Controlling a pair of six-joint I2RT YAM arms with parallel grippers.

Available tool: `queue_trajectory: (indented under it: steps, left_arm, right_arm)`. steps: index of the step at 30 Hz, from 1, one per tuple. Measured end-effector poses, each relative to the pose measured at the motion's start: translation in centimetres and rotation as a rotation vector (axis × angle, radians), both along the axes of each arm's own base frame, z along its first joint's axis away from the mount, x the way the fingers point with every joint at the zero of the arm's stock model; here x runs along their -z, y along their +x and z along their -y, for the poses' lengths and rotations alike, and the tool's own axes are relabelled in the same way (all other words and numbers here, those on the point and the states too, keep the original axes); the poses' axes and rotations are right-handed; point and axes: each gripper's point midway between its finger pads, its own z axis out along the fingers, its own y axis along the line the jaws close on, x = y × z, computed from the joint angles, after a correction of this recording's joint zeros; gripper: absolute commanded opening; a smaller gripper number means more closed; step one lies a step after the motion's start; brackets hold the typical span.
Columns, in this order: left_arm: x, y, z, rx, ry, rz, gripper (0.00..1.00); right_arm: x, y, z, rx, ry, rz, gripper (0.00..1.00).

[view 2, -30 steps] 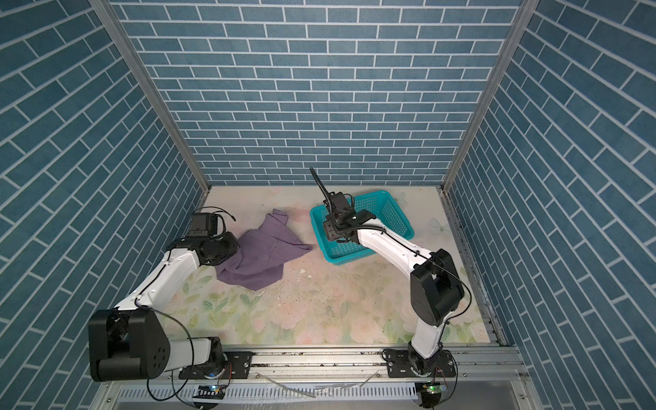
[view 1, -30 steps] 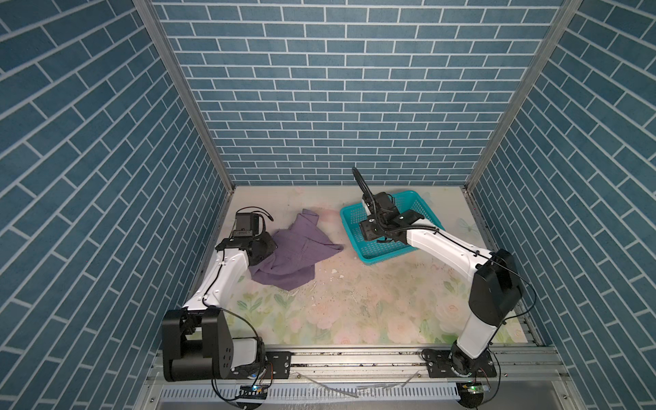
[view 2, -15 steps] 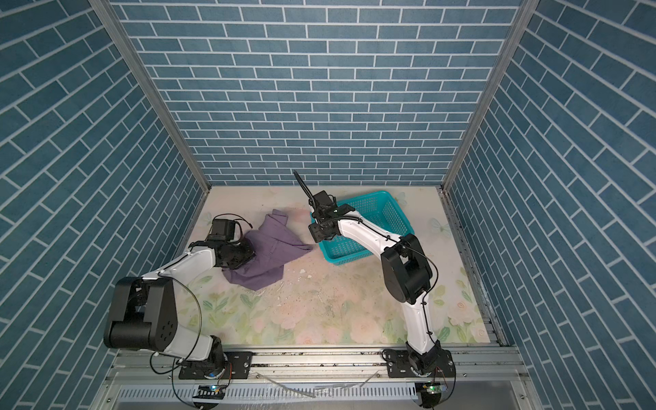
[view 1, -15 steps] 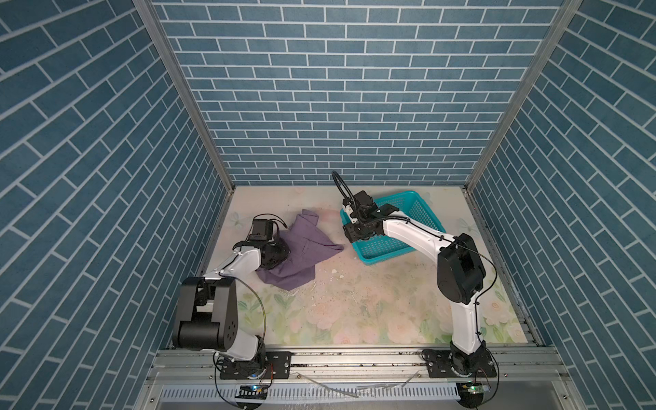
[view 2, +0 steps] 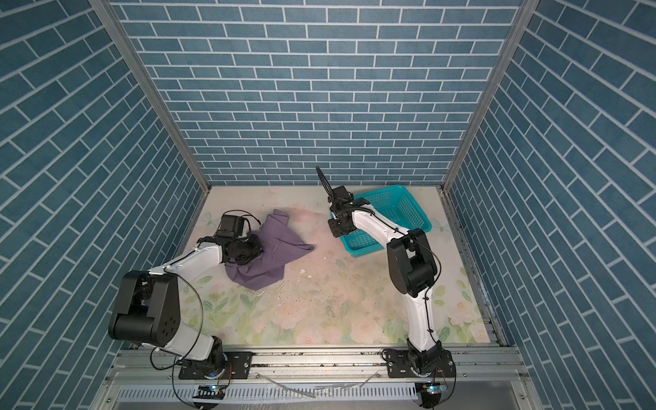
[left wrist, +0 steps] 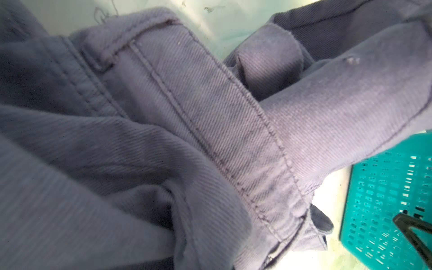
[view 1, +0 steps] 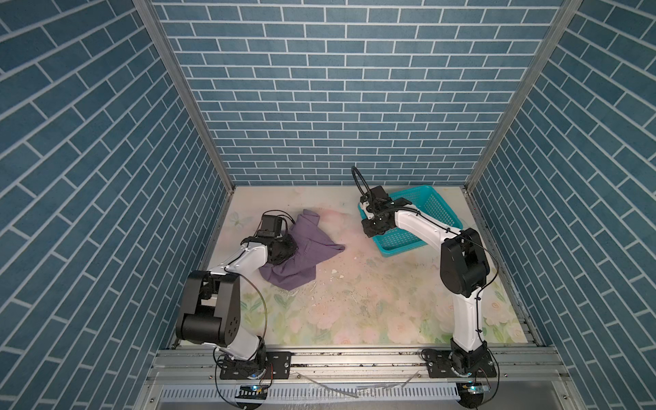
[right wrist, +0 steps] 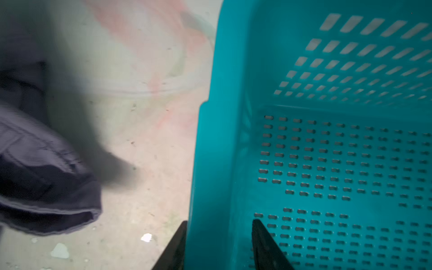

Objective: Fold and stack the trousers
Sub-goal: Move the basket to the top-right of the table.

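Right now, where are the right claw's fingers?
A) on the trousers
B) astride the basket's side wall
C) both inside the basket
B: in the right wrist view the right claw has one finger outside the teal basket wall and one inside it.

No text, label or number is legible.

White arms [view 1: 422,227], black joints [view 1: 461,264], cables [view 1: 359,179]
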Motion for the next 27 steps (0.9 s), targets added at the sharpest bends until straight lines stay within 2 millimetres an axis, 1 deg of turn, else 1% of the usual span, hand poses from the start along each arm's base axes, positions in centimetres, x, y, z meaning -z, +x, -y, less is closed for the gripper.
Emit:
queue_trajectory:
  steps: [3,8,11,13,15,17,23,26,27]
  left_arm:
    - [-0.1,0.4,0.6,0.011,-0.001,-0.001,0.00]
    - [-0.2,0.7,1.4,0.028,-0.004,0.001,0.00]
    - [-0.1,0.7,1.6,0.030,-0.005,-0.002,0.00]
    - [0.0,0.7,1.7,0.032,-0.004,-0.007,0.00]
    - [0.1,0.7,1.8,0.033,-0.004,-0.010,0.00]
    - [0.1,0.7,1.8,0.034,-0.003,-0.009,0.00]
    - [0.1,0.9,1.9,0.035,-0.002,-0.010,0.00]
    - [0.5,0.9,2.0,0.036,-0.001,-0.019,0.00]
    - [0.6,0.9,2.0,0.037,0.000,-0.023,0.00]
  right_arm:
    - [0.1,1.5,3.0,0.042,-0.011,-0.003,0.43]
    - [0.1,3.2,7.3,0.109,-0.026,-0.012,0.43]
    - [-0.3,4.8,9.1,0.148,-0.023,-0.004,0.43]
    - [-0.6,5.9,9.9,0.169,-0.017,0.006,0.43]
    - [-0.8,7.0,10.5,0.187,-0.011,0.016,0.43]
    - [-0.9,8.3,10.6,0.190,-0.009,0.031,0.43]
    - [-0.6,11.8,9.7,0.169,-0.010,0.065,0.39]
    - [-0.7,13.5,9.5,0.163,-0.016,0.092,0.36]
    - [-0.9,14.1,9.4,0.160,-0.020,0.106,0.34]
